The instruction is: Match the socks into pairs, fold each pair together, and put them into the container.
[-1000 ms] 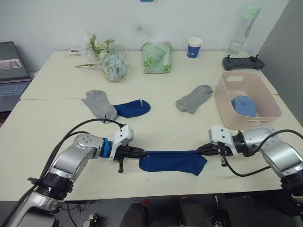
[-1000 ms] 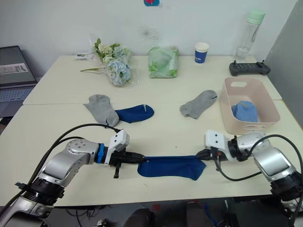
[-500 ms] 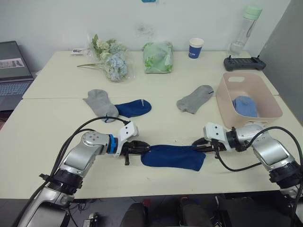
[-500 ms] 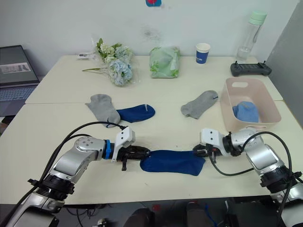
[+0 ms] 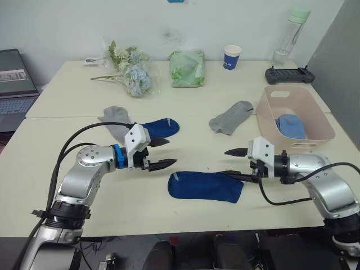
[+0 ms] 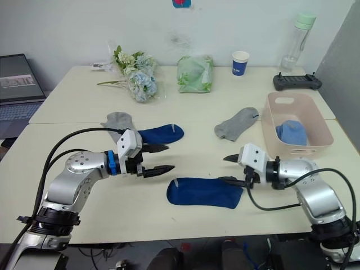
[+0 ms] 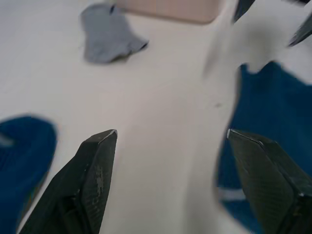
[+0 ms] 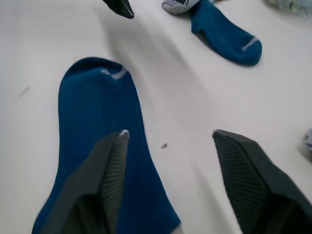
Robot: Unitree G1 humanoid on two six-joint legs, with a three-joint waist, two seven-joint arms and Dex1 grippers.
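Head view: 1 navy sock (image 5: 205, 187) lies flat on the table (image 5: 185, 225), between both grippers and held by neither. The left gripper (image 5: 162, 153), at the sock's 10 o'clock, has its fingers spread; the right gripper (image 5: 234, 162), at its 2 o'clock, is spread too. A second navy sock (image 5: 157, 128) overlaps a grey sock (image 5: 117, 120); another grey sock (image 5: 230, 117) lies at 9 o'clock of the pink container (image 5: 295, 119), which holds light blue socks (image 5: 291, 125).

Left wrist view: fingers (image 7: 87, 187) wide apart over bare table.

Right wrist view: fingers (image 8: 109, 187) wide apart, 1 over the near navy sock.
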